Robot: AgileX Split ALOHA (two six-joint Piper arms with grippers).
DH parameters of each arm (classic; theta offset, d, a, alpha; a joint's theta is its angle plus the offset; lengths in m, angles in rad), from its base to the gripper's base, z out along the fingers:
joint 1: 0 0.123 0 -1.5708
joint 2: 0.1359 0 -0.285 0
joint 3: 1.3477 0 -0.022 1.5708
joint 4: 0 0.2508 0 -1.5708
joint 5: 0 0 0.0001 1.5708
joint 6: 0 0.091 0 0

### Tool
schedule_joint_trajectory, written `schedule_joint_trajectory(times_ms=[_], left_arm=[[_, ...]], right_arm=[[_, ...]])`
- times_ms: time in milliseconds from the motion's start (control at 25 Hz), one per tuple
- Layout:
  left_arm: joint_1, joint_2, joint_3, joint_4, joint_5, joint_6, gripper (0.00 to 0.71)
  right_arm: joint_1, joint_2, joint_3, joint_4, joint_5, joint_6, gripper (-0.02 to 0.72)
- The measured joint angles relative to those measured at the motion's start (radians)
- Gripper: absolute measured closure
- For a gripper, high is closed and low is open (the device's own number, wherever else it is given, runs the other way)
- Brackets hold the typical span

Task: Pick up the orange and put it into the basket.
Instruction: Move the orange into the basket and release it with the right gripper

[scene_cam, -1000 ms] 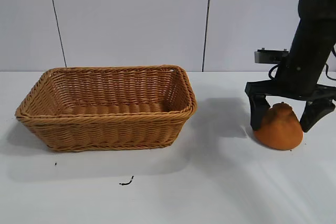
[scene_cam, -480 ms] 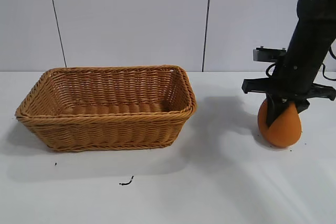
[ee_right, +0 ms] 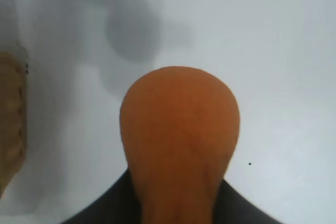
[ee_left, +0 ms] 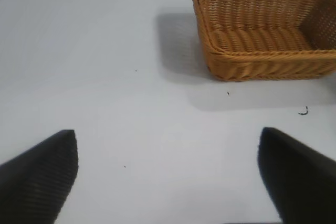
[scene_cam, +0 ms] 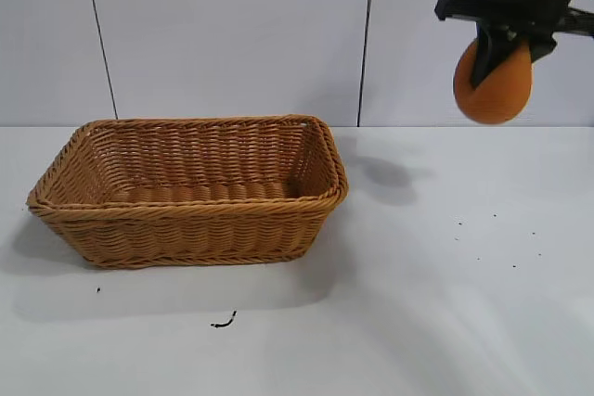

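Note:
My right gripper (scene_cam: 501, 48) is shut on the orange (scene_cam: 493, 88) and holds it high above the table at the far right, well to the right of the basket. The orange fills the right wrist view (ee_right: 179, 129), wide end down, pinched between the black fingers (ee_right: 113, 203). The tan wicker basket (scene_cam: 190, 187) stands empty on the table's left half; it also shows in the left wrist view (ee_left: 265, 24), and its edge shows in the right wrist view (ee_right: 10, 124). My left gripper (ee_left: 168, 174) is open and empty above bare table, away from the basket.
The white table (scene_cam: 436, 303) carries a small dark scrap (scene_cam: 223, 323) in front of the basket and a few dark specks (scene_cam: 483, 238) where the orange lay. A panelled wall stands behind.
My right gripper closed on the orange and lifted it from the table to well above it. The basket and the left gripper stayed put.

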Motion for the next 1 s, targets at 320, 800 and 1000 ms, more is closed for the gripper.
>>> schedule_joint_trajectory(times_ms=[320, 800, 1000], left_arm=[[0.000, 0.000, 0.000, 0.000, 0.000, 0.000, 0.044], [0.000, 0.000, 0.000, 0.000, 0.000, 0.000, 0.044], [0.000, 0.000, 0.000, 0.000, 0.000, 0.000, 0.044]], right_arm=[[0.134, 0.000, -0.095, -0.001, 0.013, 0.008, 0.607], [0.510, 0.111, -0.097, 0.011, -0.267, 0.036, 0.607], [0.570, 0.230, -0.097, 0.014, -0.421, 0.036, 0.607]])
